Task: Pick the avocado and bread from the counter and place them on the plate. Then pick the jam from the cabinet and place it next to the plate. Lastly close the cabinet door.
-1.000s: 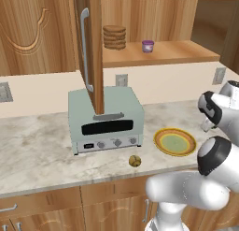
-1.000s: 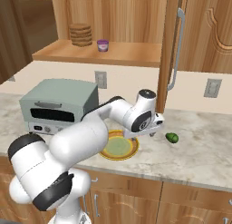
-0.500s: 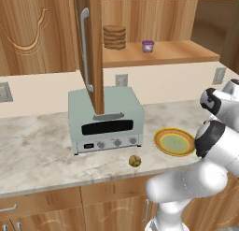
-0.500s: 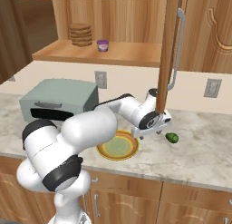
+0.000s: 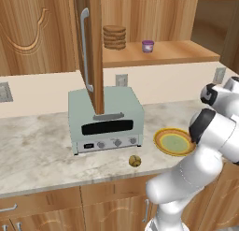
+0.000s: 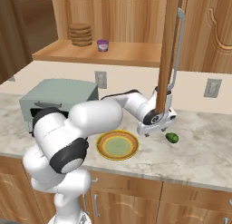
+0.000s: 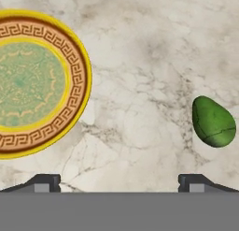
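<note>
Hand view first: gripper (image 7: 119,181) looks straight down at the counter (image 7: 140,61), jaws spread wide, nothing btwn them. Avocado (image 7: 213,122) lies on the stone just above the right fingertip (image 7: 195,180), not touching it. Plate (image 7: 32,83) sits off to the left in that view, bare, well apart from the avocado.

Right base view: arm reaches across over the plate (image 6: 118,144), gripper (image 6: 156,128) hangs low over the counter (image 6: 204,146) btwn plate and avocado (image 6: 171,138). Avocado's just beside the hand, on the side away from the plate. Cabinet door (image 6: 168,51) stands open, edge-on, its lower end right in front of the wrist. Jam (image 6: 103,45) sits on the cabinet (image 6: 113,53) shelf, near a stack of brown discs (image 6: 80,34).

Left base view: bread (image 5: 135,161) rests on the counter (image 5: 37,150) in front of the toaster oven (image 5: 105,119), near the front edge, apart from the plate (image 5: 173,142). Jam (image 5: 148,46) up on the shelf, discs (image 5: 115,37) to its left. Door (image 5: 91,47) hangs open over the oven. Gripper itself is hidden behind the arm there.
</note>
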### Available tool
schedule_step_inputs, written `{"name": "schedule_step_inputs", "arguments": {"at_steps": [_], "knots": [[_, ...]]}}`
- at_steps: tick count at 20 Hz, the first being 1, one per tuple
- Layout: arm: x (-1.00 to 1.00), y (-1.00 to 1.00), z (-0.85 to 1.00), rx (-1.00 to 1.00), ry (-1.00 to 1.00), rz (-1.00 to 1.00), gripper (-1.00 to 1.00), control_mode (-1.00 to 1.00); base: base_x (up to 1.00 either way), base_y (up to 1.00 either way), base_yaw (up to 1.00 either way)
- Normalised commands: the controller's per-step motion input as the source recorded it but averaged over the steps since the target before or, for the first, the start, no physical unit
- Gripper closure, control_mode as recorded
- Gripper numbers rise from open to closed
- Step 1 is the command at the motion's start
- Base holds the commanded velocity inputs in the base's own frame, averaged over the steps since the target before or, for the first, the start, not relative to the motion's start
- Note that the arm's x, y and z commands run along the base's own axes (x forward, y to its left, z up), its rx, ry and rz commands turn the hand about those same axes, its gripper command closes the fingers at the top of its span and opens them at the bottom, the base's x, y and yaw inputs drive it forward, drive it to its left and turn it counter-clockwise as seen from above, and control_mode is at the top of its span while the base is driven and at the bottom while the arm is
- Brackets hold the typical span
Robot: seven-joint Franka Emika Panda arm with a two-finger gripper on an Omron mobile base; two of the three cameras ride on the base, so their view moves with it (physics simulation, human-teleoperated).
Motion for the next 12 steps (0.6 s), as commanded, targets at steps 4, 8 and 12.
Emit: {"name": "schedule_step_inputs", "arguments": {"at_steps": [4,8,12], "knots": [[0.14,-0.14,-0.13,-0.05,0.0,0.0,-1.0,-1.0,0.0,0.0,0.0],[0.09,-0.15,-0.13,-0.05,0.0,0.0,-1.0,-1.0,0.0,0.0,0.0],[0.1,-0.11,-0.14,-0.05,0.0,0.0,-1.0,-1.0,0.0,0.0,0.0]]}}
